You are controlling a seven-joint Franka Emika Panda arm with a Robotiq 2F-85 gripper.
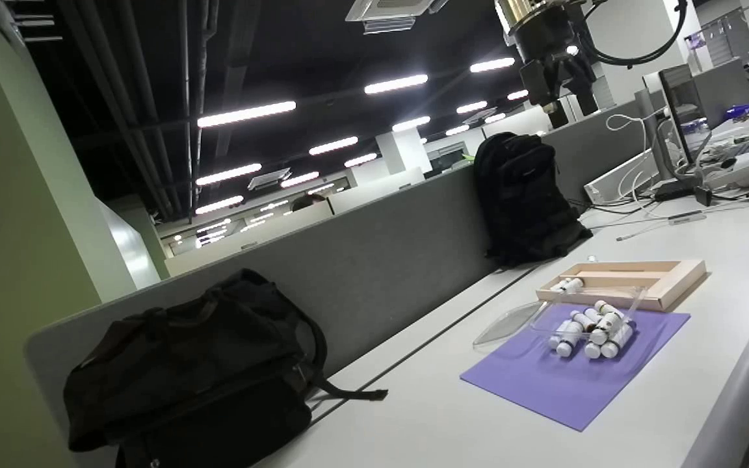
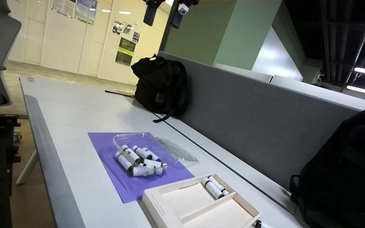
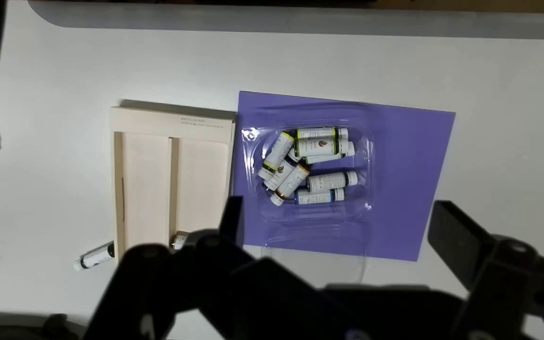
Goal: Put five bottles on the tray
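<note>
Several small white-labelled bottles (image 3: 319,147) lie heaped in a clear plastic container. The light-wood tray (image 3: 173,120) has two compartments split by a divider. Two bottles (image 2: 212,188) lie side by side at the far end of the compartment nearer the mat; the wrist view shows just a bit of one tray bottle (image 3: 180,241). A single bottle (image 3: 96,256) rests on the table outside the tray, against its outer wall. High above the table, my gripper (image 1: 571,109) stands wide open. Nothing is between its fingers (image 3: 461,241), and the container lies below in the wrist view.
Under the clear container (image 3: 369,165) is a purple mat (image 1: 582,403); its clear lid (image 2: 179,150) lies open toward the grey partition (image 2: 249,101). Two black backpacks (image 1: 199,370) lean on that partition. A monitor (image 1: 677,123) and cables stand beyond the tray.
</note>
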